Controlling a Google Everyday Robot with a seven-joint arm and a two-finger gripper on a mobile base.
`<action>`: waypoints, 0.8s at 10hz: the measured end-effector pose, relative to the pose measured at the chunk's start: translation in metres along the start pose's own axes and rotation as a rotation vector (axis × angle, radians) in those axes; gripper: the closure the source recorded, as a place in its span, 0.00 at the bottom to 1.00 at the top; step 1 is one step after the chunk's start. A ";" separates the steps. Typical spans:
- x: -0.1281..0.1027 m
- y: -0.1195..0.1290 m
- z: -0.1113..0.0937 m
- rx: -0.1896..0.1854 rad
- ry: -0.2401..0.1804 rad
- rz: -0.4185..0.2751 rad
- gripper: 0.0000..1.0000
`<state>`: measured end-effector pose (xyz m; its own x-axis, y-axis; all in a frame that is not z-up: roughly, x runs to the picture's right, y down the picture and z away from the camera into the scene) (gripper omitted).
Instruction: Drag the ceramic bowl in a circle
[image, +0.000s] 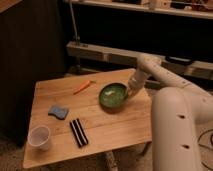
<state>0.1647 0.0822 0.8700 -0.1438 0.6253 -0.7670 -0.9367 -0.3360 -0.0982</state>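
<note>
The ceramic bowl (113, 95), a shallow glossy green dish with a darker rim and a pale patch inside, sits on the far right part of a light wooden table (115, 130), close to the right edge. The gripper (131, 93) is at the bowl's right rim, reaching down from a white arm (150, 67) that bends in from the right; it appears to touch or hook the rim, but whether its claw is spread or closed on the rim cannot be told from this view. Moving outward from the claw, the arm joins the robot's large white body (175, 130), which fills the lower right. Left of the bowl and slightly farther back lies a small orange carrot-like object (82, 87). Nearer the front left is a blue sponge (58, 111), then a dark striped rectangular object (78, 132) lying flat, and at the front left corner a small white cup (40, 137) standing upright, well apart from the bowl. Judging by contact at the rim, the drag seems to be under way, but a single view cannot show how much of the circle is traced; the loop likely still needs completing, with care near the table edge.
</note>
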 end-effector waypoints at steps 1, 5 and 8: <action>0.028 0.002 0.007 0.008 0.023 -0.025 1.00; 0.067 0.043 0.037 0.007 0.074 -0.138 1.00; 0.058 0.113 0.067 -0.015 0.108 -0.226 1.00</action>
<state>0.0295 0.1280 0.8567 0.1050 0.6070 -0.7877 -0.9361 -0.2070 -0.2843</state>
